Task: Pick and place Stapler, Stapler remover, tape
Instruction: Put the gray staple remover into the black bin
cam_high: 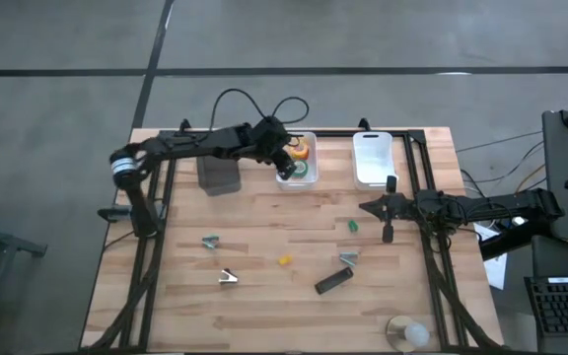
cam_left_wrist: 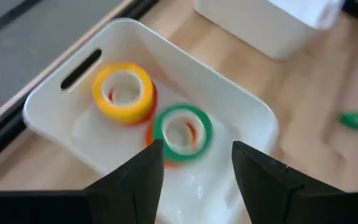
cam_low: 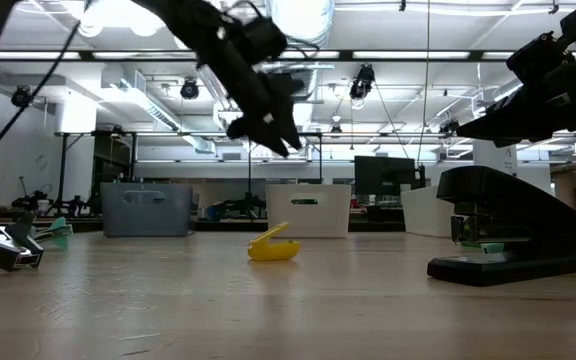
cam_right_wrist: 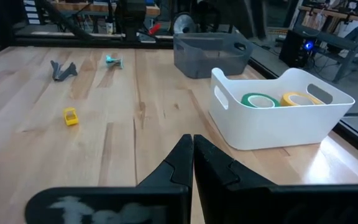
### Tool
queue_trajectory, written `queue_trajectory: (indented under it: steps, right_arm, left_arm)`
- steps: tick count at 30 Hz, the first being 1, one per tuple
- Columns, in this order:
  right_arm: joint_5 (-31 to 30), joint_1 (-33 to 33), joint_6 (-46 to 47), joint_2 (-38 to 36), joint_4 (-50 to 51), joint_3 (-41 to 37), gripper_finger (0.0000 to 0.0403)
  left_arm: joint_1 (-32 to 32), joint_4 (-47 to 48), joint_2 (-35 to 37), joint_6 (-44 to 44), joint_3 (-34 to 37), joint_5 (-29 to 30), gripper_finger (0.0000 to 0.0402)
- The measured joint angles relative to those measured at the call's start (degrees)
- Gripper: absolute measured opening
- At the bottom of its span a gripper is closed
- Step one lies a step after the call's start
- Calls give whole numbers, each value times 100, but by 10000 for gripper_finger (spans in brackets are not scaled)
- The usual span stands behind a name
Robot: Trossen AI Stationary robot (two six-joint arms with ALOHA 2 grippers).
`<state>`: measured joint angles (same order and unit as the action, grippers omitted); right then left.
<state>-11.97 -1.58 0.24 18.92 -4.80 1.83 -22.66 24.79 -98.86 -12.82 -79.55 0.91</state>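
Note:
My left gripper (cam_left_wrist: 194, 168) is open and hovers over the white bin (cam_left_wrist: 247, 106) at the table's far edge, also seen as the white bin (cam_high: 309, 177). In that bin lie a yellow tape roll (cam_left_wrist: 123, 90) and a green tape roll (cam_left_wrist: 182, 130) that rests on an orange one. My right gripper (cam_right_wrist: 192, 162) is shut and empty, waiting over the table's right part (cam_high: 366, 207). The black stapler (cam_high: 333, 281) lies flat near the front, and shows large in the low view (cam_low: 508, 230). Silvery staple removers (cam_high: 211, 240) (cam_high: 228, 277) (cam_high: 348, 257) lie loose on the wood.
A grey bin (cam_high: 220, 177) stands left of the tape bin, and a second white bin (cam_high: 373, 158) stands to its right. A small green bit (cam_high: 353, 226) and a yellow bit (cam_high: 284, 260) lie mid-table. A clear roll (cam_high: 407, 332) sits at the near right corner.

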Motion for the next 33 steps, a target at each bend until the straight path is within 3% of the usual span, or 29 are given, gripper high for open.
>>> queue_trajectory:
  steps: [5, 12, 23, 33]
  right_arm:
    - [7, -2, -64, -4, 0, 0, 8]
    - [5, -2, -47, -3, 1, 0, 8]
    - [4, -1, -60, -4, 2, 0, 8]
    - [7, -2, -19, -4, 0, 0, 8]
  left_arm:
    - [445, 835, 701, 90, 6, -2, 188]
    - [1276, 1290, 1291, 356, 11, -7, 188]
    - [2544, 1169, 1236, 444, 20, 71, 188]
    - [3111, 909, 1202, 273, 20, 806, 188]
